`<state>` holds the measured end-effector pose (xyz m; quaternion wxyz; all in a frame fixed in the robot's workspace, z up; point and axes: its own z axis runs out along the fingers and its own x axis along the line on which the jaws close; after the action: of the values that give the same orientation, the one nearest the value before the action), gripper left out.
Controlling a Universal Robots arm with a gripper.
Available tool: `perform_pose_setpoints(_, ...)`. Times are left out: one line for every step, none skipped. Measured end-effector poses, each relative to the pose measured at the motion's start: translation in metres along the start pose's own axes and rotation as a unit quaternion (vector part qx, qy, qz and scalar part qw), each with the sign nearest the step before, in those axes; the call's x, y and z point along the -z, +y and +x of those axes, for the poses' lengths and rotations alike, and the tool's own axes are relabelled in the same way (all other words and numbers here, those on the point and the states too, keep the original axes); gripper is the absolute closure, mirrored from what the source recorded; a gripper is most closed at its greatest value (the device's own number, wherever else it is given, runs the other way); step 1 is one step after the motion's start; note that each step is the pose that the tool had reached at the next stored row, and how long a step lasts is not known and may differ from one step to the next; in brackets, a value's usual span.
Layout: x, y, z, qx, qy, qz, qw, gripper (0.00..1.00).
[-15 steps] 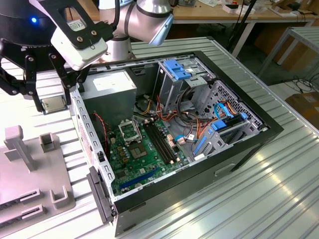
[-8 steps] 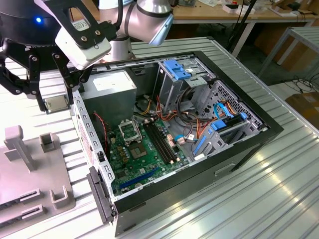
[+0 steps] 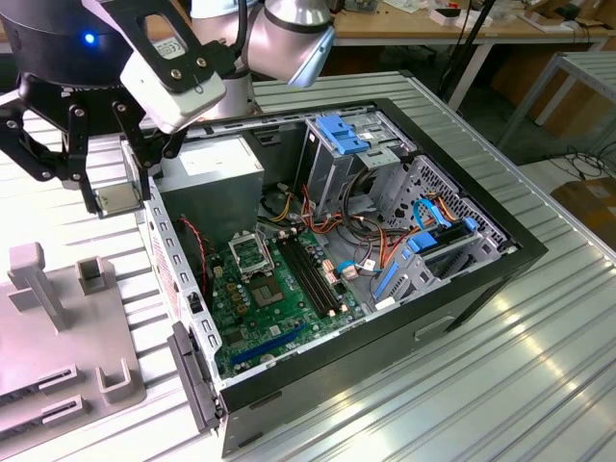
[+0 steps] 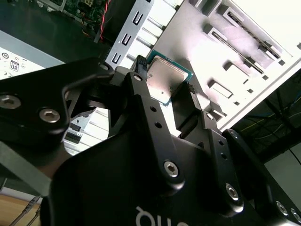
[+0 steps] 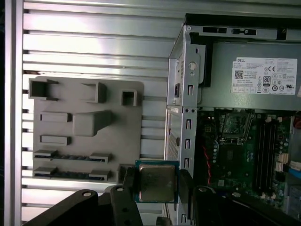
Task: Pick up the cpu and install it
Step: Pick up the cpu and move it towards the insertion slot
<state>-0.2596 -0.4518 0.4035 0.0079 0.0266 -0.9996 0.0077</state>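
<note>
Where the end effector (image 5: 157, 184) stands: over the tabletop (image 5: 94, 52), between fixture tray (image 5: 84, 136) and open computer case (image 5: 186, 94).
Grip: clamped on the cpu (image 5: 156, 180) by its edges.
Position of cpu: off the tabletop, silvery face showing.

Setting: robotics lab or workshop | Surface: ribbed aluminium table (image 3: 539, 385) | Fittings: grey moulded fixture plate (image 3: 24, 371) (slots and upright posts) | Workpiece: open desktop computer case (image 3: 385, 358), green motherboard (image 3: 279, 308), drive cages and coloured wiring exposed | Plant: robot arm (image 3: 289, 38) mounted at table | Background: long wooden workbenches (image 3: 462, 27), loose cables (image 3: 577, 159) on floor
</note>
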Motion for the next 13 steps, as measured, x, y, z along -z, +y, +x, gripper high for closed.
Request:
perform_pose_setpoints(0.0, 0.0, -0.0006, 0.0, 0.0, 0.0, 1.0, 0.53)
perform_pose_setpoints(0.0, -0.0001, -0.0011, 0.0, 0.0, 0.0, 1.0, 0.53)
perform_pose_setpoints(0.0, -0.0001, -0.0019, 0.0, 0.0, 0.0, 1.0, 0.53)
perform_pose_setpoints(0.0, -0.0001, -0.0025, 0.0, 0.0, 0.0, 1.0, 0.53)
perform_pose_setpoints(0.0, -0.0002, -0.0034, 0.0, 0.0, 0.0, 1.0, 0.53)
perform_pose_setpoints(0.0001, -0.0002, -0.0041, 0.0, 0.0, 0.0, 1.0, 0.53)
perform_pose_setpoints(0.0001, -0.0003, -0.0057, 0.0, 0.0, 0.0, 1.0, 0.53)
perform_pose_setpoints(0.0001, -0.0004, -0.0066, 0.0, 0.0, 0.0, 1.0, 0.53)
perform_pose_setpoints(0.0001, -0.0004, -0.0073, 0.0, 0.0, 0.0, 1.0, 0.53)
perform_pose_setpoints(0.0001, -0.0004, -0.0084, 0.0, 0.0, 0.0, 1.0, 0.53)
perform_pose_setpoints(0.0001, -0.0005, -0.0091, 0.0, 0.0, 0.0, 1.0, 0.53)
perform_pose_setpoints(0.0001, -0.0005, -0.0097, 0.0, 0.0, 0.0, 1.0, 0.53)
perform_pose_setpoints(0.0001, -0.0005, -0.0103, 0.0, 0.0, 0.0, 1.0, 0.53)
